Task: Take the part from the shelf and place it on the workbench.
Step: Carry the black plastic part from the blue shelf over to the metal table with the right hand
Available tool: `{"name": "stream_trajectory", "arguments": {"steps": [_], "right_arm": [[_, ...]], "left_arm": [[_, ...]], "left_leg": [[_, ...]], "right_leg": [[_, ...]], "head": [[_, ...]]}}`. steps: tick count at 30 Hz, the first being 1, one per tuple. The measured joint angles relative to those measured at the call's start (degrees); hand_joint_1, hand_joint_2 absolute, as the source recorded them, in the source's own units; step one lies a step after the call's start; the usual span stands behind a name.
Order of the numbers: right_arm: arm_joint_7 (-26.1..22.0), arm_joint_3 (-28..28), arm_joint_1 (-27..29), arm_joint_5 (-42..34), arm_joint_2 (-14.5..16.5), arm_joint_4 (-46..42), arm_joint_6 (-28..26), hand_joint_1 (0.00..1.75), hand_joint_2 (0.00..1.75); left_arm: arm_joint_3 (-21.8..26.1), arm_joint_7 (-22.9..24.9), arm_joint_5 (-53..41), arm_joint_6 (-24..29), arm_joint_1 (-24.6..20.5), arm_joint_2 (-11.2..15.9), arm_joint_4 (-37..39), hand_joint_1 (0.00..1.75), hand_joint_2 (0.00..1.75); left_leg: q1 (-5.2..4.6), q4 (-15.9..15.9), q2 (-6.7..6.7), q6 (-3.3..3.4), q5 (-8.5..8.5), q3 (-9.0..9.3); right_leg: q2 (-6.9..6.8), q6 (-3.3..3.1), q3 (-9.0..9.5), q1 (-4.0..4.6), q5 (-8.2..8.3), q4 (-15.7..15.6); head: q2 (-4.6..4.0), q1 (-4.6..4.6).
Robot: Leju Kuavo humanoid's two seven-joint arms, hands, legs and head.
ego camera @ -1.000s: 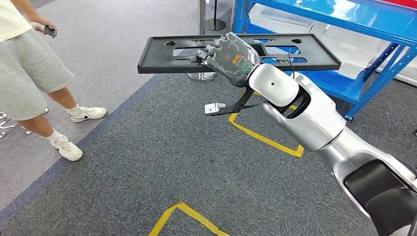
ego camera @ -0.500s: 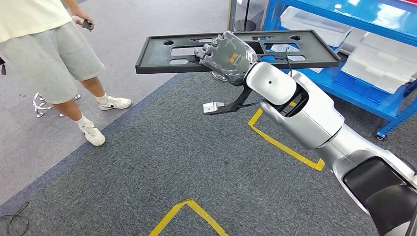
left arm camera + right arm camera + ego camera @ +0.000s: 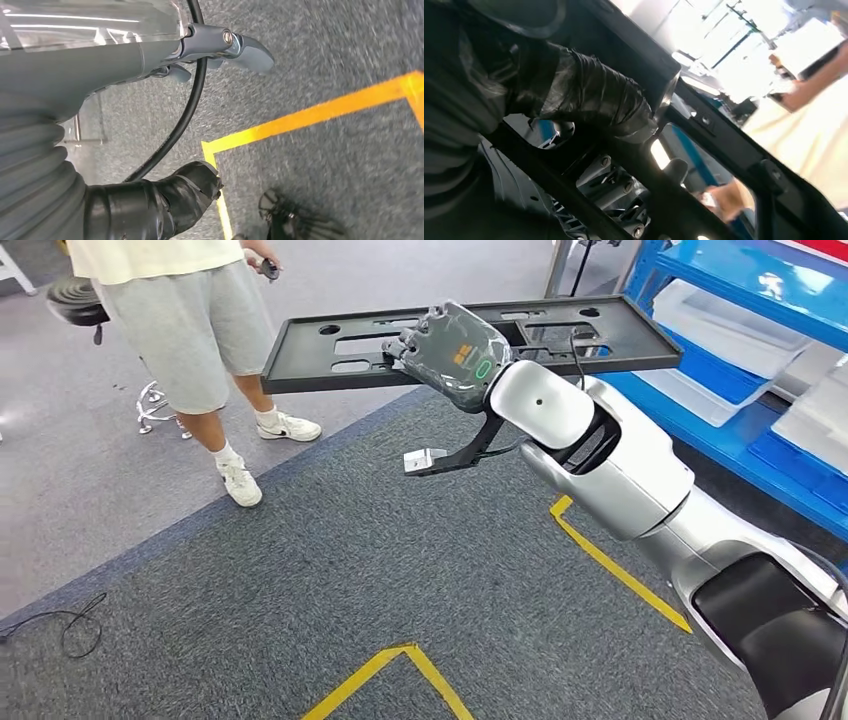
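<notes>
black part [image 3: 600, 335], blue shelf [image 3: 790, 315]

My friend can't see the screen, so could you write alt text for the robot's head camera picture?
A silver robot arm reaches forward, its right hand gripping a long, flat black part with cut-out slots, held level above grey carpet marked with yellow tape. A person in grey shorts and white shoes stands just beyond it, and blue shelving with clear trays is on the right.

Person [image 3: 190, 330] in grey shorts, white sneakers, on grey floor [image 3: 60, 480], black stool [image 3: 75, 302] behind, yellow tape [image 3: 385, 672] on carpet [image 3: 330, 580], black cable [image 3: 62, 628] nr carpet edge
</notes>
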Motion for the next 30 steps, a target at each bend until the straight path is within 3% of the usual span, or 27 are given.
{"name": "stream_trajectory", "arguments": {"steps": [1, 2, 4, 6, 8, 9, 11, 12, 14, 15, 16, 17, 18, 20, 21, 23, 24, 26, 28, 29, 30], "right_arm": [[0.01, 0.27, -0.03, -0.05, -0.02, 0.03, 0.03, 1.75, 1.75], [0.02, 0.48, -0.12, -0.11, -0.03, 0.03, 0.03, 1.75, 1.75], [0.05, 0.89, -0.44, -0.22, -0.05, 0.03, 0.02, 1.75, 1.75], [0.07, 1.37, -0.8, -0.27, -0.07, 0.03, 0.02, 1.75, 1.75], [0.07, 1.69, -1.09, -0.31, 0.03, 0.0, 0.02, 1.75, 1.75], [0.07, 1.78, -1.22, -0.31, 0.11, -0.03, 0.02, 1.75, 1.75], [0.08, 1.85, -1.58, -0.31, 0.26, -0.1, 0.02, 1.75, 1.75], [0.09, 1.92, -1.74, -0.31, 0.25, -0.12, 0.03, 1.75, 1.75], [0.09, 2.2, -1.92, -0.32, 0.25, -0.14, 0.03, 1.75, 1.75], [0.09, 2.43, -1.93, -0.34, 0.26, -0.14, 0.03, 1.75, 1.75], [0.09, 2.63, -1.92, -0.37, 0.26, -0.14, 0.03, 1.75, 1.75], [0.09, 2.78, -1.93, -0.39, 0.26, -0.15, 0.03, 1.75, 1.75], [0.09, 2.86, -1.95, -0.41, 0.26, -0.15, 0.03, 1.75, 1.75], [0.15, 2.94, -2.1, -0.42, 0.26, -0.16, 0.03, 1.75, 1.75], [0.2, 3.02, -2.18, -0.42, 0.27, -0.18, 0.03, 1.75, 1.75], [0.37, 3.31, -2.22, -0.42, 0.5, -0.27, 0.03, 1.75, 1.75], [0.55, 3.44, -2.17, -0.38, 0.66, -0.3, 0.03, 1.75, 1.75], [0.99, 3.62, -2.12, -0.25, 0.89, -0.32, 0.03, 1.75, 1.75], [1.32, 3.94, -1.97, -0.04, 0.99, -0.31, 0.07, 1.75, 1.75], [1.41, 4.19, -1.78, 0.05, 1.05, -0.3, 0.1, 1.75, 1.75], [1.49, 4.46, -1.53, 0.1, 1.13, -0.3, 0.15, 1.75, 1.75]], "left_arm": [[0.07, 0.03, 0.01, 0.0, 0.01, 0.01, 0.0, 0.0, 1.75], [0.16, 0.08, 0.01, 0.0, 0.02, 0.01, 0.0, 0.0, 1.75], [0.43, 0.19, 0.0, 0.0, 0.04, -0.05, 0.0, 0.0, 1.75], [0.71, 0.27, -0.02, 0.02, 0.04, -0.13, 0.0, 0.0, 1.75], [0.87, 0.32, -0.03, 0.03, 0.21, -0.13, 0.0, 0.0, 1.75], [0.9, 0.33, -0.04, 0.04, 0.35, -0.15, 0.0, 0.0, 1.75], [0.92, 0.34, -0.04, 0.04, 0.45, -0.2, 0.0, 0.0, 1.75], [0.93, 0.34, -0.04, 0.04, 0.42, -0.21, 0.0, 0.0, 1.75], [0.94, 0.34, -0.04, 0.04, 0.3, -0.17, 0.0, 0.0, 1.75], [0.95, 0.34, -0.04, 0.04, 0.28, -0.16, 0.0, 0.0, 1.75], [0.95, 0.34, -0.05, 0.05, 0.29, -0.16, 0.0, 0.0, 1.75], [0.96, 0.34, -0.05, 0.05, 0.3, -0.16, 0.0, 0.0, 1.75], [0.96, 0.33, -0.06, 0.07, 0.31, -0.15, 0.0, 0.0, 1.75], [0.96, 0.32, -0.06, 0.08, 0.22, -0.14, 0.0, 0.0, 1.75], [0.96, 0.32, -0.06, 0.08, 0.19, -0.14, 0.0, 0.0, 1.75], [0.97, 0.34, -0.06, 0.08, 0.2, -0.14, 0.0, 0.0, 1.75], [0.98, 0.39, -0.06, 0.08, 0.25, -0.13, 0.0, 0.0, 1.75], [1.01, 0.52, -0.06, 0.08, 0.26, -0.11, 0.0, 0.0, 1.75], [1.04, 0.6, -0.09, -0.29, 0.17, -0.03, 0.0, 0.0, 1.75], [1.05, 0.6, -0.14, -0.64, 0.1, 0.06, 0.0, 0.0, 1.75], [1.08, 0.6, -0.18, -1.02, 0.07, 0.19, 0.0, 0.0, 1.75]], "left_leg": [[-0.01, 0.21, -0.84, -0.03, -0.06, -0.02], [-0.01, 0.5, -1.64, -0.11, -0.18, -0.02], [0.02, 1.27, -3.05, -0.46, -0.55, -0.3], [0.16, 1.73, -4.23, -1.05, -0.65, -0.89], [0.27, 1.67, -5.24, -1.73, -0.46, -1.28], [0.22, 1.9, -4.75, -2.03, -0.62, -1.46], [0.08, 4.93, -1.87, -2.66, -2.5, -2.89], [0.19, 8.15, -0.07, -2.96, -4.22, -4.41], [0.59, 15.52, 1.43, -3.51, -7.29, -8.09], [0.78, 17.44, 1.59, -3.69, -7.6, -9.13], [0.93, 17.16, 1.71, -3.83, -6.83, -9.04], [1.04, 14.5, 2.03, -3.89, -5.12, -7.69], [1.08, 10.29, 2.96, -3.89, -3.11, -5.47], [0.63, 3.38, 5.02, -3.41, -0.75, -1.8], [0.38, 1.83, 5.53, -3.03, -0.49, -1.09], [0.1, 1.42, 4.55, -2.19, -0.51, -1.16], [0.15, 1.17, 3.97, -1.81, -0.4, -1.05], [0.34, 0.63, 2.84, -0.99, -0.1, -0.7], [0.38, 0.44, 1.7, -0.45, 0.0, -0.58], [0.31, 0.49, 1.0, -0.3, -0.02, -0.6], [0.23, 0.58, 0.18, -0.24, -0.05, -0.6]], "right_leg": [[0.08, -0.04, 0.17, -0.04, 1.35, -0.92], [0.31, -0.13, 1.43, -0.1, 3.56, -4.01], [2.17, -0.38, 4.71, -0.28, 6.95, -11.4], [3.4, -0.62, 6.07, -0.19, 7.65, -14.57], [2.47, -1.01, 6.18, -0.11, 7.77, -14.85], [1.88, -1.35, 6.39, -0.18, 7.93, -15.14], [0.62, -2.08, 6.81, -0.4, 8.22, -15.76], [0.0, -2.33, 6.94, -0.29, 8.23, -15.88], [-1.24, -2.52, 6.99, -0.15, 8.11, -15.89], [-1.89, -2.51, 7.03, -0.13, 8.02, -15.88], [-2.52, -2.44, 7.12, -0.12, 7.9, -15.86], [-3.15, -2.3, 7.3, -0.12, 7.74, -15.85], [-3.76, -2.11, 7.56, -0.09, 7.53, -15.85], [-4.82, -1.58, 7.95, 0.21, 7.14, -15.83], [-5.29, -1.31, 8.06, 0.41, 7.02, -15.86], [-6.25, -0.77, 8.25, 0.53, 6.9, -16.04], [-5.99, -0.45, 8.31, 0.4, 6.6, -15.9], [-3.51, -0.06, 7.29, 0.0, 4.73, -13.37], [-0.72, -0.06, 3.9, -0.11, 1.27, -6.49], [-0.25, -0.1, 1.84, -0.05, -0.11, -2.66], [-0.1, -0.16, 0.35, -0.01, -0.49, -0.2]], "head": [[0.0, 0.0], [0.0, 0.0], [0.0, 0.0], [0.0, 0.0], [0.0, -0.01], [0.0, -0.02], [0.0, -0.14], [0.0, -0.2], [0.0, -0.24], [0.0, -0.25], [0.0, -0.25], [0.0, -0.26], [0.0, -0.26], [0.0, -0.23], [0.0, -0.2], [0.0, -0.16], [0.0, -0.16], [0.0, -0.16], [0.0, -0.16], [0.0, -0.16], [0.0, -0.15]]}}
